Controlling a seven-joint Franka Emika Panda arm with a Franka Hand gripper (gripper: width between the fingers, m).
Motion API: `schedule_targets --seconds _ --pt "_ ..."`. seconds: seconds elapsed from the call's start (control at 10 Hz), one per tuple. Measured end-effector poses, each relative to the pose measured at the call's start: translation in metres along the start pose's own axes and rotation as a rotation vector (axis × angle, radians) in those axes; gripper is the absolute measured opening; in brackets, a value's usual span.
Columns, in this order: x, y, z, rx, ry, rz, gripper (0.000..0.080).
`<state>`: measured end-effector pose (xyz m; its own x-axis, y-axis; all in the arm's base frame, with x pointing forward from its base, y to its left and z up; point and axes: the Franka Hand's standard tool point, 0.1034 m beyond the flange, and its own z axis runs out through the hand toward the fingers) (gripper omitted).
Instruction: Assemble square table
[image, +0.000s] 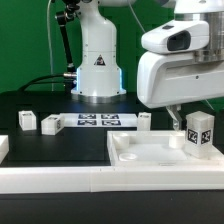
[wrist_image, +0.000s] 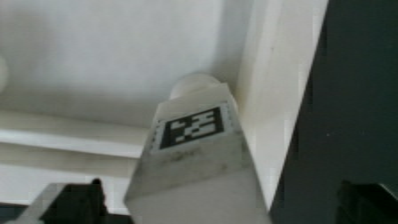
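The white square tabletop (image: 150, 152) lies rim-up at the exterior view's right. One white leg (image: 200, 133) with a black-and-white tag stands on it close to the right rim. My gripper (image: 188, 115) hangs just above that leg. In the wrist view the leg (wrist_image: 199, 140) rises between my two dark fingertips (wrist_image: 75, 205), and the gripper (wrist_image: 217, 207) is open with a gap on each side of the leg. The tabletop's rim (wrist_image: 267, 90) runs beside the leg. Three more legs lie on the black table: two at the left (image: 26, 120) (image: 51, 124), one near the middle (image: 146, 121).
The marker board (image: 97, 121) lies flat between the loose legs, in front of the robot's base (image: 97, 70). A long white rail (image: 60, 182) runs along the front edge. A white block (image: 3, 148) sits at the far left.
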<state>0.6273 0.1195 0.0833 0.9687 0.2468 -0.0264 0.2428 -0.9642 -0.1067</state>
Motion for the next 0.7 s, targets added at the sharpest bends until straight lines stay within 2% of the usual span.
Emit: schedule_targets --seconds 0.2,0.3,0.5,0.6,0.7 --pt "0.0 0.0005 0.0 -0.002 0.0 -0.145 0.0649" --pt "0.0 0.0002 0.0 -0.001 0.0 -0.132 0.0649" --pt "0.0 0.0003 0.0001 -0.001 0.0 -0.132 0.0387" --pt "-0.0001 0.0003 0.0001 -0.001 0.0 -0.132 0.0387" --pt "-0.0001 0.0008 0.0001 -0.001 0.0 -0.131 0.0287"
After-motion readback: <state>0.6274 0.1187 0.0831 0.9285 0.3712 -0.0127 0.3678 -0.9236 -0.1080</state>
